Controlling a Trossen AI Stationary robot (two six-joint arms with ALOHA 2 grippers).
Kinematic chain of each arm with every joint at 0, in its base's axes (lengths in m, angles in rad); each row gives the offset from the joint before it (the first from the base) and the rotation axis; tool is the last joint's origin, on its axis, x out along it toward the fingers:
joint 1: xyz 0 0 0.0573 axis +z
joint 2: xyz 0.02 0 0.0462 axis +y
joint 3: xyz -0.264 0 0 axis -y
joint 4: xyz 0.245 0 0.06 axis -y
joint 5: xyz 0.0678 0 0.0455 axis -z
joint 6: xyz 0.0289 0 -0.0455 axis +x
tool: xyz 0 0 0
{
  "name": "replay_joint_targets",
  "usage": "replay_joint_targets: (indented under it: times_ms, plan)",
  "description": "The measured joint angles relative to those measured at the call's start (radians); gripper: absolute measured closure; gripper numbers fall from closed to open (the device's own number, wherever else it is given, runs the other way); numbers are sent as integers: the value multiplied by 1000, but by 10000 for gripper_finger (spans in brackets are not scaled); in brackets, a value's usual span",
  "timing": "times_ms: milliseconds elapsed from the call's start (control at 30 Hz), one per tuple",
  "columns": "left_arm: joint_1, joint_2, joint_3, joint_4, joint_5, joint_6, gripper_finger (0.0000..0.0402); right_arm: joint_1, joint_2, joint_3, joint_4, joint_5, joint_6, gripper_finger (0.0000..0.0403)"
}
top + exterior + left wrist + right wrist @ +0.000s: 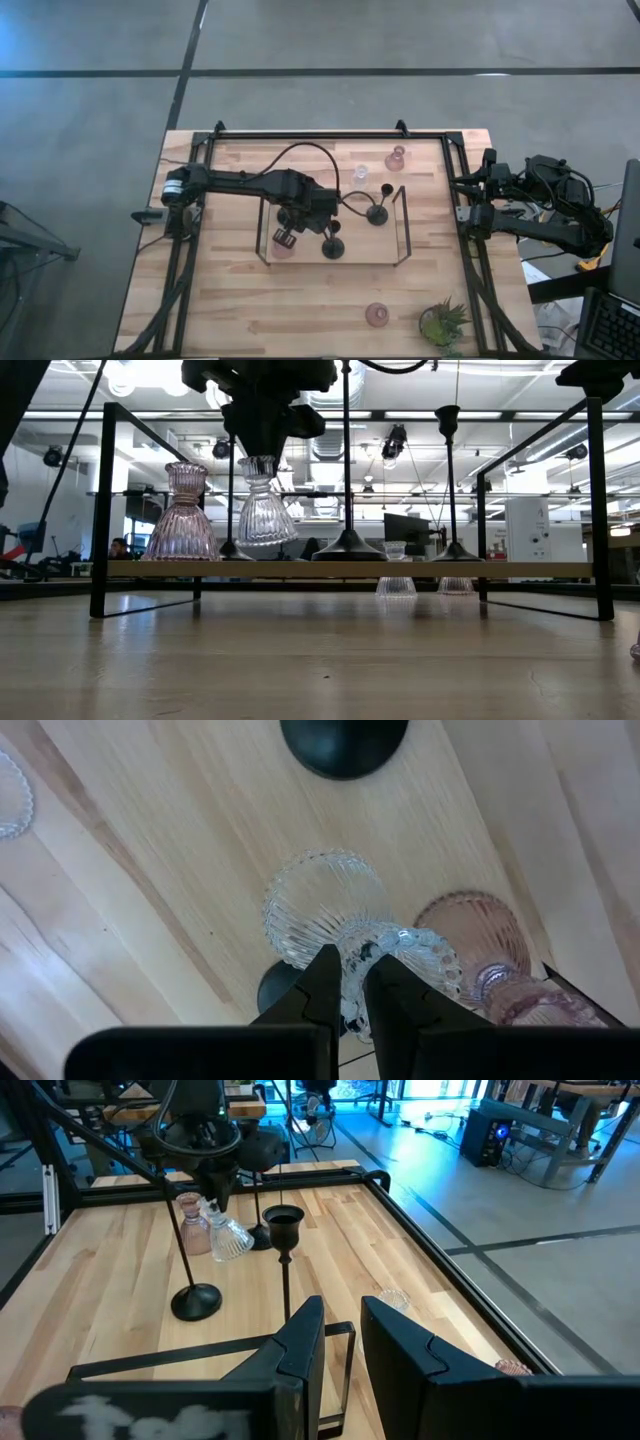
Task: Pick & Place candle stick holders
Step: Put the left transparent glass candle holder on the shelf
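Wooden shelf [300, 569]: left end effector [346, 982] grips clear glass holder [325, 910].

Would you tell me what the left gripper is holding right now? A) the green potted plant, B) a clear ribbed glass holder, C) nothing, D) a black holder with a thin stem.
B: the left gripper is closed on the neck of the clear glass holder, tilted beside the pink glass holder.

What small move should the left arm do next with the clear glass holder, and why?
Probably lower it a little, then open. The left gripper is shut on the clear glass holder, which hangs tilted beside the pink holder, its base seemingly just above the wooden tray.
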Motion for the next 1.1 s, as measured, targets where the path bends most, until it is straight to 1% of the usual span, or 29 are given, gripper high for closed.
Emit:
replay_joint_targets:
  times_ms: [233,633,833,1100]
  plan:
    - [-1,1,-60,37,2,-7,371,0,0,0,0,0,0,339]
    - [-2,1,-73,54,9,-15,371,0,0,0,0,0,0,339]
    - [-2,1,-75,55,19,-15,341,0,0,0,0,0,0,339]
    - [-1,2,-75,66,19,-15,341,0,0,0,0,0,0,339]
